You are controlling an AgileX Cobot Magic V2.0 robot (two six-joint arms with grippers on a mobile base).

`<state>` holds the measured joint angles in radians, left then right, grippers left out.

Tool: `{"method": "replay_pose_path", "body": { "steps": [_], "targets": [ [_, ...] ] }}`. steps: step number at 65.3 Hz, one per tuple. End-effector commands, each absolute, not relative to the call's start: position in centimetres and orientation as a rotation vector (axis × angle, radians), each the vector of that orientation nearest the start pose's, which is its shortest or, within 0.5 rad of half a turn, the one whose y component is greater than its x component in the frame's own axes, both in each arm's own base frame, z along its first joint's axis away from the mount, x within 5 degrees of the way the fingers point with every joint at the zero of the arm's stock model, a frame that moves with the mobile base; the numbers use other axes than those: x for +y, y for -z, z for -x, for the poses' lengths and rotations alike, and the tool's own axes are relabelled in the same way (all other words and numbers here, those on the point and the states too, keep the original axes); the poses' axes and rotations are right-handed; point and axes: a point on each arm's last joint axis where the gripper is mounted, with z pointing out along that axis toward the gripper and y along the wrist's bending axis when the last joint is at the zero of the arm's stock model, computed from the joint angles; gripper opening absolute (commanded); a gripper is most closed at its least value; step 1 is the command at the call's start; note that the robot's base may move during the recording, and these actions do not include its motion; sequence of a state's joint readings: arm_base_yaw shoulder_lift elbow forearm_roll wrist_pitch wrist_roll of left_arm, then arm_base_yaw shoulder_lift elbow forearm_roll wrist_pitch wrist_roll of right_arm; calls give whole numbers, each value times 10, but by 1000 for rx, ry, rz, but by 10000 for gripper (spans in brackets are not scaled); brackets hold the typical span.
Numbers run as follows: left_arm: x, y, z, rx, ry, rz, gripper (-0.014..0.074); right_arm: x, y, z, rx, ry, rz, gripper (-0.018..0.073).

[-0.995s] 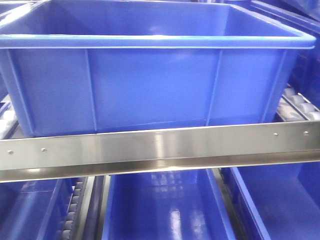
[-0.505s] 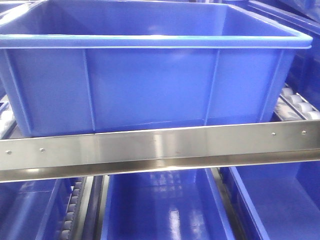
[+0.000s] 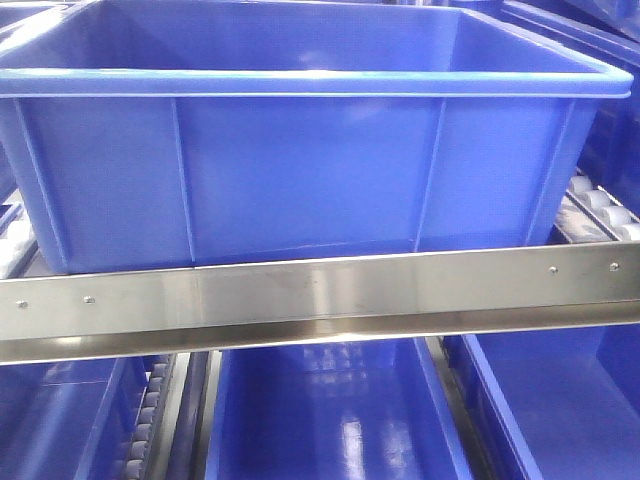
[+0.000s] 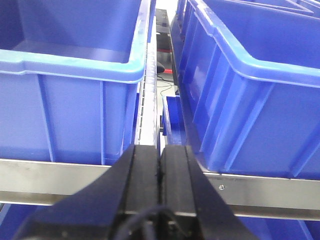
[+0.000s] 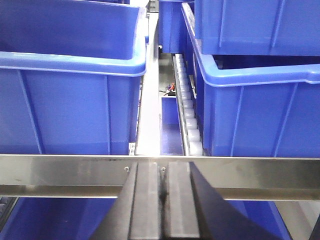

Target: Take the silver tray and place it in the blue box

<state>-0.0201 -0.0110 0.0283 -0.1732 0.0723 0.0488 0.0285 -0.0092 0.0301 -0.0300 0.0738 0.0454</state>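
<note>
The blue box (image 3: 300,150) is a large deep ribbed crate. It stands on a rack shelf and fills the front view; what shows of its inside holds nothing. The silver tray is not in any view. My left gripper (image 4: 160,147) is shut and empty. It is level with the steel rail, facing the gap between two blue crates. My right gripper (image 5: 161,167) is shut and empty, in front of the steel rail (image 5: 60,175) and facing another gap between crates. Neither gripper shows in the front view.
A steel shelf rail (image 3: 320,300) runs across in front of the box. More blue crates stand beside it (image 4: 70,90) (image 5: 260,100) and on the shelf below (image 3: 330,420). Roller tracks (image 5: 187,115) run between the crates. One crate is stacked at upper right (image 5: 255,25).
The front view shifted slightly to one side and came back. Nothing else has visibly moved.
</note>
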Motion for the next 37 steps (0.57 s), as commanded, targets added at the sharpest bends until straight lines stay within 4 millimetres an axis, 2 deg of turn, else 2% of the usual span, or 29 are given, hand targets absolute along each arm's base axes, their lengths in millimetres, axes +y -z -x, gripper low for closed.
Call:
{"method": "replay_pose_path", "body": {
  "steps": [1,37],
  "targets": [
    [-1,-207,-55,1470,123,86,-105,1,-205,-55,1473,-24,14,49],
    [-1,-207,-55,1470,123,86,-105,1,-205,-55,1473,-24,14,49]
  ]
}}
